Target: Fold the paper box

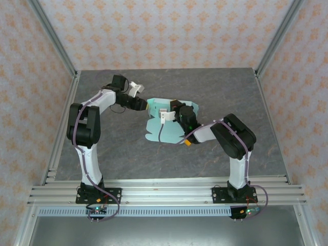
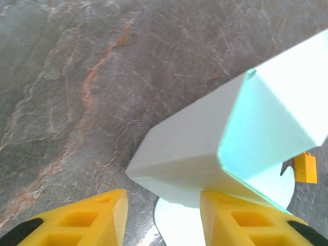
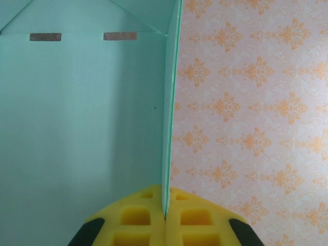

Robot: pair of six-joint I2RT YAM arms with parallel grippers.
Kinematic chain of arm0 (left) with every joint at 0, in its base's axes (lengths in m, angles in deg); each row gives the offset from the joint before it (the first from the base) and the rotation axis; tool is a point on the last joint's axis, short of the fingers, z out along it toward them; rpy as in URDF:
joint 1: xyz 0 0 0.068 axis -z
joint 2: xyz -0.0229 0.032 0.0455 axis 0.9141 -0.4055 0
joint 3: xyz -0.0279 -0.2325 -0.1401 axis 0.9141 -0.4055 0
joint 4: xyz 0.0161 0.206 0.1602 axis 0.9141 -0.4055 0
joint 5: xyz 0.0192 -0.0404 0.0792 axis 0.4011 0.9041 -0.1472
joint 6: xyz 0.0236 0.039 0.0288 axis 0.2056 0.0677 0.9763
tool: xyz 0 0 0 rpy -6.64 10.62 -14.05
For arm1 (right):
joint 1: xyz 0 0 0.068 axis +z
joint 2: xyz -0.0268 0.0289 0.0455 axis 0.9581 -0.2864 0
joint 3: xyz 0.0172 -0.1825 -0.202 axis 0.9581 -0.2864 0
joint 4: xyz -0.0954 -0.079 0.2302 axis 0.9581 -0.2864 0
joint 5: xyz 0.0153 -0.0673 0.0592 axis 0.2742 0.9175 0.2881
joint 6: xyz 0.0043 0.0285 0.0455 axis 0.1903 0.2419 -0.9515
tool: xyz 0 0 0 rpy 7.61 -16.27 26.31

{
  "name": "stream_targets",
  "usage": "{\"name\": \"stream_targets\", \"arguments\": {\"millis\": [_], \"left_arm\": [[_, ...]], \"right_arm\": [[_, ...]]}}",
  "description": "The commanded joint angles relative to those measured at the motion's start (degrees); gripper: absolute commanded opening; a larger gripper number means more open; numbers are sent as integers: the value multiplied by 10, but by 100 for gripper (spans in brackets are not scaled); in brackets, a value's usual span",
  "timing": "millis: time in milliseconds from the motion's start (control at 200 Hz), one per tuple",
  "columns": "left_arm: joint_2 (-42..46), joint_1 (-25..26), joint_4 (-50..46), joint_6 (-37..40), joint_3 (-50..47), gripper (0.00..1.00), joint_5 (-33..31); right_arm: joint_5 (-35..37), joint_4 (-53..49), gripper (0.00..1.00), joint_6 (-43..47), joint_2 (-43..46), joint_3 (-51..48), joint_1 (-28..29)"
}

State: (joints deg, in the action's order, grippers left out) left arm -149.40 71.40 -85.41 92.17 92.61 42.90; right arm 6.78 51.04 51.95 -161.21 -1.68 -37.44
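Two grippers work on the paper box, a pale mint-green sheet of thin card lying partly folded on the grey marbled table. Seen from the top camera, the box sits between the two arms, with several panels flat and others raised.

The right gripper is clenched on the box. Its yellow pads meet on the thin edge of one upright panel, and the card runs straight up from between them. To the left of that panel lies the box's inner face, with two narrow brown slots near a fold line. To the right of the panel, patterned orange wallpaper shows behind the box.

The left gripper sits at the box's left side. Its jaws stand apart. A folded wall of the box, white outside and mint within, tilts over the gap between them. The right finger lies right under this wall's lower edge, seemingly touching it, while the left finger stands clear of the card with bare table between. Whether the card is pinched I cannot tell; it looks released.

One small orange block rests just beside the box's rounded flap, on the box's near right side.
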Motion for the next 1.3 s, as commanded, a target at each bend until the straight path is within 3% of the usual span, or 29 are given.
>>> {"name": "stream_targets", "arguments": {"millis": [0,150,450,886,1051,1191,1296], "left_arm": [[-7,17,-54,63,30,41,47],[3,18,-54,104,34,41,30],[-41,20,-167,222,127,42,19],[-8,-2,-212,435,117,46,-11],[1,-25,-230,474,119,47,-7],[20,-47,-242,499,110,48,34],[27,-52,-233,506,98,49,-11]], "right_arm": [[-28,-43,0,11,18,9,-1],[-41,-59,0,5,27,9,-6],[-58,-76,0,7,30,13,-15],[-64,-79,0,11,26,17,-18],[-64,-80,0,12,27,18,-18],[-61,-79,0,15,24,20,-19],[-62,-77,0,15,24,21,-19]]}}
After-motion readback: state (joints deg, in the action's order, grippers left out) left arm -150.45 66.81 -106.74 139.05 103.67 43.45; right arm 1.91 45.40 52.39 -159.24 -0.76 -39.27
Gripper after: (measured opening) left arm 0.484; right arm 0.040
